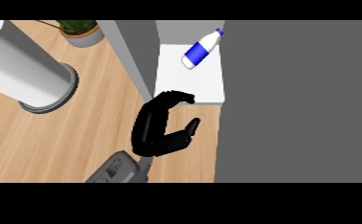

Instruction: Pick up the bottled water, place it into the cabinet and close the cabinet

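The water bottle (201,50), white with a blue label and a blue cap, lies on its side on the white cabinet shelf (189,85), cap pointing to the far right. My left hand (157,128) hovers over the wooden counter just in front of the shelf's near edge, well apart from the bottle. Its fingers arch toward the shelf, a wide gap separates them from the thumb, and nothing is held. A large grey cabinet door (290,98) stands open and fills the right side of the view. My right hand does not show.
The cabinet's grey side wall (134,58) runs along the shelf's left. A big grey cylinder (32,72) on a round base stands at the left. A potted plant (83,35) sits at the back left. Wooden counter (78,137) lies around the hand.
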Controlling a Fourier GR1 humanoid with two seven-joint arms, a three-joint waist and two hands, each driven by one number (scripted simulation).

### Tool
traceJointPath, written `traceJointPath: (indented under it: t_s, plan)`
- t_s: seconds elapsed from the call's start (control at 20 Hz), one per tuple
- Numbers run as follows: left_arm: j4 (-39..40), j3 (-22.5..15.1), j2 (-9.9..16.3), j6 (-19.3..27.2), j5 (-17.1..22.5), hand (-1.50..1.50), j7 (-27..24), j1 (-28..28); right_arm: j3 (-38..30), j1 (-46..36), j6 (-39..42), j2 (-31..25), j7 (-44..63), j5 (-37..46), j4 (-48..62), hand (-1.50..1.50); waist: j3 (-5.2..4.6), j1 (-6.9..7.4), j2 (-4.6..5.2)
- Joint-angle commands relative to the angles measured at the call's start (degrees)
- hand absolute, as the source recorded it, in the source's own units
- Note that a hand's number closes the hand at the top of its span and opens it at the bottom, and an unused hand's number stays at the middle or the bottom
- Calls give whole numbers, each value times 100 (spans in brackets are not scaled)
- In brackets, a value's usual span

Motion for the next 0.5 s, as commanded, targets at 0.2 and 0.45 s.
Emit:
traceJointPath:
  t_s: [0.2, 0.45]
  plan:
    - [-1219, -126, 669, 20, -89, -150, -107, 1299, 269, 248, 781, -805, 173, 561, -984, 150, -1, -32, 10]
    - [-1737, 407, 1403, -291, 149, -150, -331, 1995, 672, 238, 917, -851, -89, 1137, -1376, 150, -10, -63, -8]
